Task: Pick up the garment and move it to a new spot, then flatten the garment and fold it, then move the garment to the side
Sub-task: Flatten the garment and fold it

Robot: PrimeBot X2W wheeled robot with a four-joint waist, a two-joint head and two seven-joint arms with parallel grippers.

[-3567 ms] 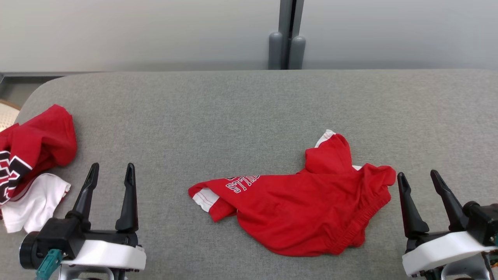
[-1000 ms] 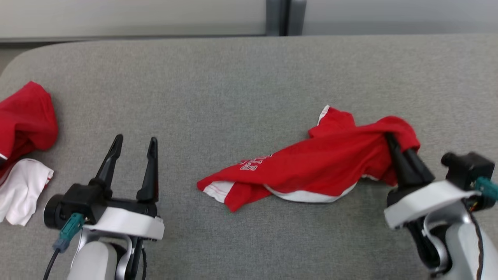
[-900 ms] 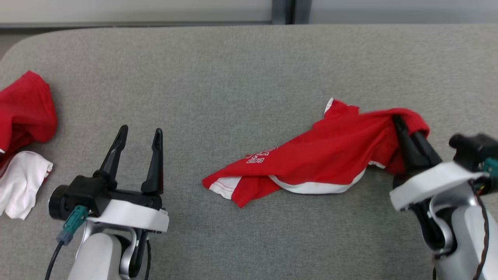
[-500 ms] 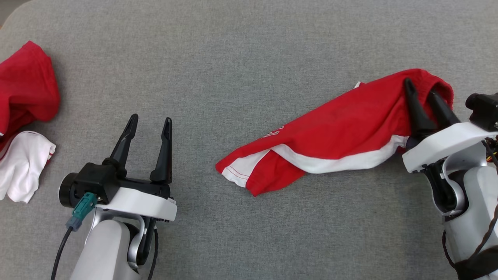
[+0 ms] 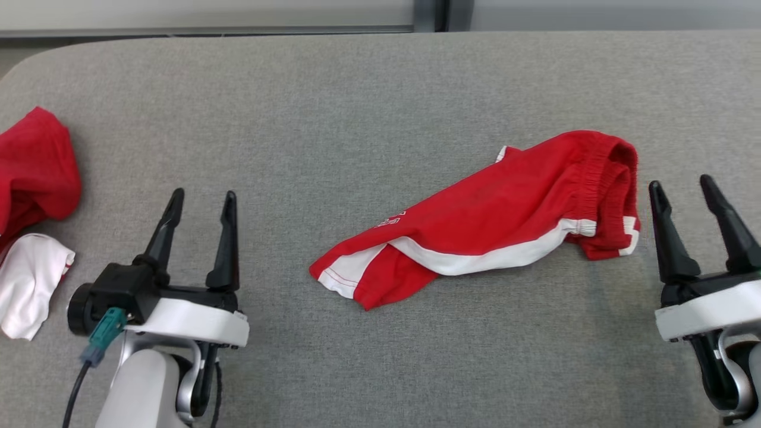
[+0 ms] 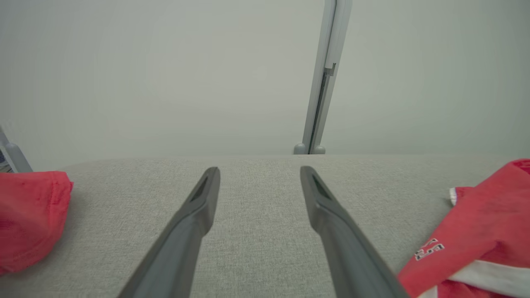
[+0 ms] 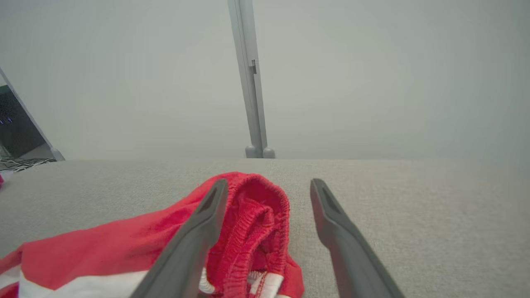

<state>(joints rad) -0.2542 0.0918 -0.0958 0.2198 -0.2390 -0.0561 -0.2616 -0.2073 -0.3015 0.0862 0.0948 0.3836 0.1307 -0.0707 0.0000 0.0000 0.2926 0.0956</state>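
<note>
A wide grey woven-fabric table top (image 5: 368, 107), its corner rounded at ten o'clock, stretches across the head view. Past its far edge at twelve o'clock, a slim grey vertical post (image 5: 425, 15) divides plain pale grey wall panels (image 5: 208, 12). The light is soft and even, with faint shadows.

Lies as a red garment (image 5: 505, 202), shorts by the look, right of the grey table's (image 5: 333, 119) middle, loose and rumpled. Runs slantwise: gathered elastic waistband (image 5: 597, 172) toward the table's far right, white-edged leg hem (image 5: 340, 279) toward its near middle. Carries a white side stripe (image 5: 475, 259) along the near edge and white lettering (image 5: 389, 223), partly hidden.
</note>
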